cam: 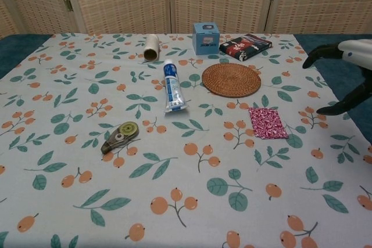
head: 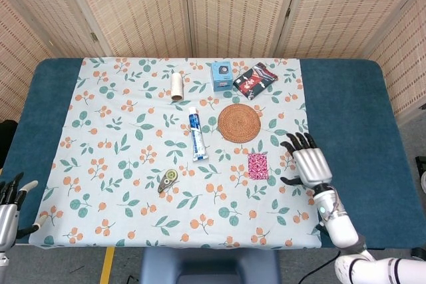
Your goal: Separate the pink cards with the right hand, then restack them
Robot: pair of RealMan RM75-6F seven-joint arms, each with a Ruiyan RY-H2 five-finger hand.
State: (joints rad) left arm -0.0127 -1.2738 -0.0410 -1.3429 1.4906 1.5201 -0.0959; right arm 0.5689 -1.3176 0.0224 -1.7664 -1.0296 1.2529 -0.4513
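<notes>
The pink cards (head: 257,165) lie flat on the floral cloth (head: 126,184), just below the woven mat (head: 239,123). The right hand (head: 309,165) is beside them on their right, not touching, fingers (head: 297,142) spread and holding nothing. The left hand (head: 9,212) shows at the table's (head: 346,118) lower left corner, fingers apart

Open cloth lies between the right hand (head: 307,163) and the pink cards (head: 257,165), with nothing in the way. Behind the cards sits the woven mat (head: 239,123); the toothpaste tube (head: 196,134) and tape dispenser (head: 167,179) lie well to their left.
</notes>
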